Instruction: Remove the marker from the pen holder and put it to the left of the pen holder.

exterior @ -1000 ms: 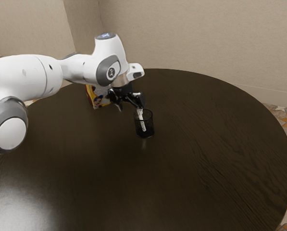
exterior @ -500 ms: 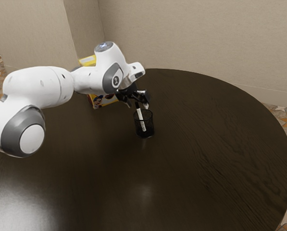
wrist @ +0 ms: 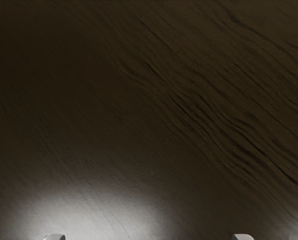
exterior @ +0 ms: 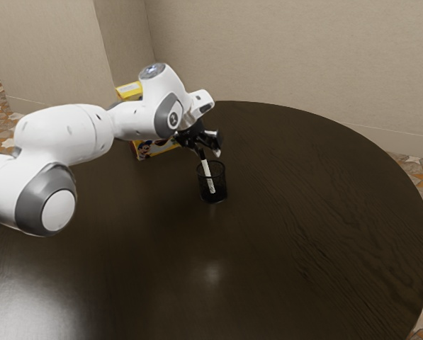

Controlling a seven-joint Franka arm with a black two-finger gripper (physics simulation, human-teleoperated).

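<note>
Beside the upper end of the marker, just above the pen holder, my black gripper [exterior: 208,146] stands open in the exterior view. In the wrist view the tips of the gripper [wrist: 149,237] are far apart at the lower edge, with bare tabletop seen beyond them. The white marker [exterior: 209,178] leans inside the dark mesh pen holder [exterior: 221,190], its dark upper end rising over the rim close to the fingers. Whether a finger touches it, I cannot tell. The pen holder is upright on the table.
A yellow box with cartoon pictures [exterior: 151,148] stands behind the hand, toward the exterior view's left, partly hidden by the arm. The dark round table [exterior: 310,212] extends around the pen holder, and its curved edge runs along the exterior view's right.
My hand has tilted and shifted slightly toward the exterior view's right, and the arm's elbow has come lower. More of the marker's dark upper end shows. The pen holder has stayed in place.
</note>
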